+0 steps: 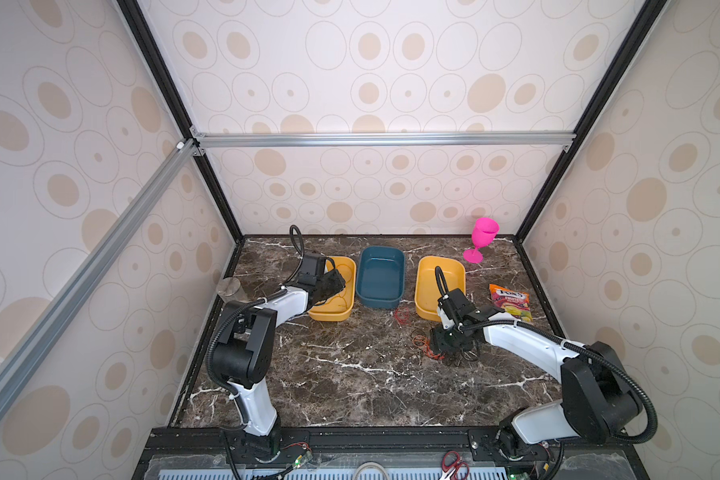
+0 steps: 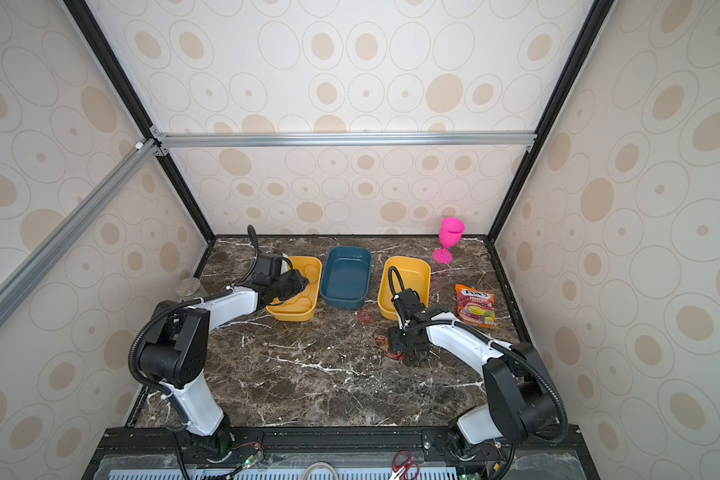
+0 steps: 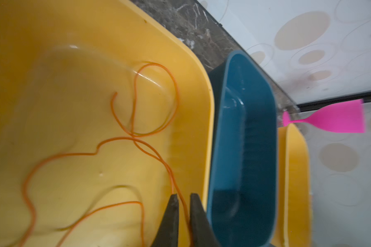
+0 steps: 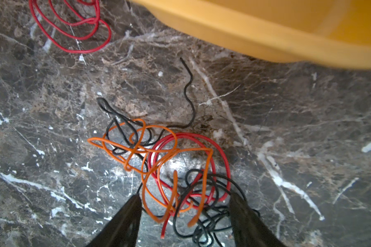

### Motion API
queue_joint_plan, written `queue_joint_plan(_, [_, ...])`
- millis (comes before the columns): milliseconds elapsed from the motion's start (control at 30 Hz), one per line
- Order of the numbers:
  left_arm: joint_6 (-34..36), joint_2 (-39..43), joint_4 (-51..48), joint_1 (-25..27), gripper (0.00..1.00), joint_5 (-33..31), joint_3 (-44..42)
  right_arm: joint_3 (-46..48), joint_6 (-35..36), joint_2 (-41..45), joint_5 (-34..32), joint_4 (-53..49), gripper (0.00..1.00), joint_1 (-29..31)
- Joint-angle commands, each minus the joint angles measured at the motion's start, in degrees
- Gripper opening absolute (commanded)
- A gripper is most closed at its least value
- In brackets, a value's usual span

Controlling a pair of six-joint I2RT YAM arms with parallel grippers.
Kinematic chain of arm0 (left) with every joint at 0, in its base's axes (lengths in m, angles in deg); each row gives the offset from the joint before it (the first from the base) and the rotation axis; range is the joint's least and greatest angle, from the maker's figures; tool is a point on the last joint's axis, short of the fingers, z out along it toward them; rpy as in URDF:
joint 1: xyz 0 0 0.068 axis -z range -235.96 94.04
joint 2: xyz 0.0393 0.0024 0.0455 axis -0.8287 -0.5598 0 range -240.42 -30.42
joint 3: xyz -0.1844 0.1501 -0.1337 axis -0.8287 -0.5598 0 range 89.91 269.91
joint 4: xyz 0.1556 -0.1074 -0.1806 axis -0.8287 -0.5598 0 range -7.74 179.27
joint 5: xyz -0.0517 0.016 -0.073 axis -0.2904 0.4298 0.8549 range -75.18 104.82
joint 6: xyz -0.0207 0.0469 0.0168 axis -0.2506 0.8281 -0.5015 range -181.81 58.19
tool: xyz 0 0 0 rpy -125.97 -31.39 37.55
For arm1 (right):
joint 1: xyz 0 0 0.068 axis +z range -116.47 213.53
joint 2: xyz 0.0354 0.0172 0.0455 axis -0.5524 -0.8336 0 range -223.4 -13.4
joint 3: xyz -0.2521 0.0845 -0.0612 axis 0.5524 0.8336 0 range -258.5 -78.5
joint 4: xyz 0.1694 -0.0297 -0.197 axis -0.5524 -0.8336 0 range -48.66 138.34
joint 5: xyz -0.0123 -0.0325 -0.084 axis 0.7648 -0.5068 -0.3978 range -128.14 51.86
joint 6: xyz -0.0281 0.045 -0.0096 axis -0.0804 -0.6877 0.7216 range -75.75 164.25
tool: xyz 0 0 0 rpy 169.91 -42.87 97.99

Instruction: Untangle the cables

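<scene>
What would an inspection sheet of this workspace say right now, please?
Surface: marble tabletop, no spills seen.
Job's things: orange, red and black tangle on the tabletop; red coil lying apart; orange cable in the left yellow tray.
Clutter: blue tray, right yellow tray, pink goblet, candy bag, clear cup.
Grippers: left gripper, fingers narrowly parted around the orange cable; right gripper open, straddling the tangle.
Cables: black hoses run along both arms.
Surroundings: patterned walls; scissors at the front edge.

We find the thin orange wire (image 3: pixel 135 136) in the left yellow plastic tray (image 3: pixel 201 70); the wire tangle (image 4: pixel 169 171) lies nearer, before the right yellow plastic tray (image 1: pixel 441 258).
</scene>
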Motion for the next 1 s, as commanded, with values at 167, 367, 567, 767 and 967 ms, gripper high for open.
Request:
queue_joint_plan(167, [9.4,1.7,-12.0,-0.2,0.52,-9.2,7.2,-1.6,0.0,0.7,-0.2,-1.8,0.67,-0.2])
queue_joint_plan(367, [13.2,3.1,-15.9,-0.2,0.55,-11.2,10.6,-2.7,0.2,2.3,-0.9,-3.9,0.67,-0.2])
queue_joint_plan(567, [16.1,8.5,-15.3,-0.1,0.55,-6.2,9.9,-3.8,-0.7,4.3,-2.7,-6.4,0.69,-0.3])
queue_joint_plan(767, [16.2,15.2,-12.0,2.7,0.55,1.6,2.4,-5.3,-0.9,2.6,-0.6,-7.2,0.7,-0.4])
queue_joint_plan(967, [13.2,20.3,-7.4,7.6,0.54,4.1,-6.0,-4.0,-1.7,-2.2,0.3,-4.2,0.62,-0.5])
